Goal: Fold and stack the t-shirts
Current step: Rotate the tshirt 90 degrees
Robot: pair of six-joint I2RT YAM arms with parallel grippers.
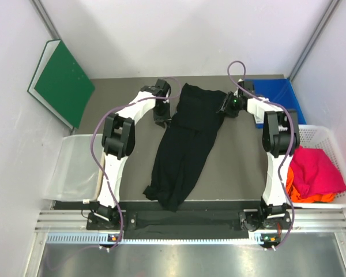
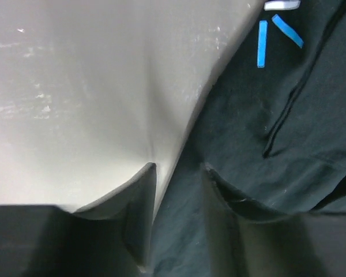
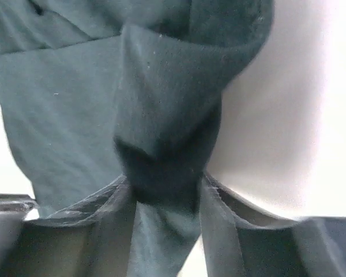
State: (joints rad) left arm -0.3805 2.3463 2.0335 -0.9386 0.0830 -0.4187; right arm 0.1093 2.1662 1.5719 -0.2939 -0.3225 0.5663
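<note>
The large black t-shirt (image 1: pixel 184 144) lies lengthwise on the grey table, its top end at the back between both grippers. My left gripper (image 1: pixel 160 118) is at the shirt's back-left edge. In the left wrist view that gripper (image 2: pixel 179 167) stands partly open, with the flat edge of the black t-shirt (image 2: pixel 259 133) lying in the gap. My right gripper (image 1: pixel 228 107) is at the back-right corner. In the right wrist view that gripper (image 3: pixel 166 184) is closing on a bunched fold of the black t-shirt (image 3: pixel 167 115). A magenta-pink t-shirt (image 1: pixel 317 167) lies over an orange one (image 1: pixel 308 196) in the basket.
The white lattice basket (image 1: pixel 334 205) stands at the right table edge. A clear plastic bin (image 1: pixel 69 173) sits at the left. A green board (image 1: pixel 63 81) leans on the back-left wall. A blue bin (image 1: pixel 282 95) is at the back right.
</note>
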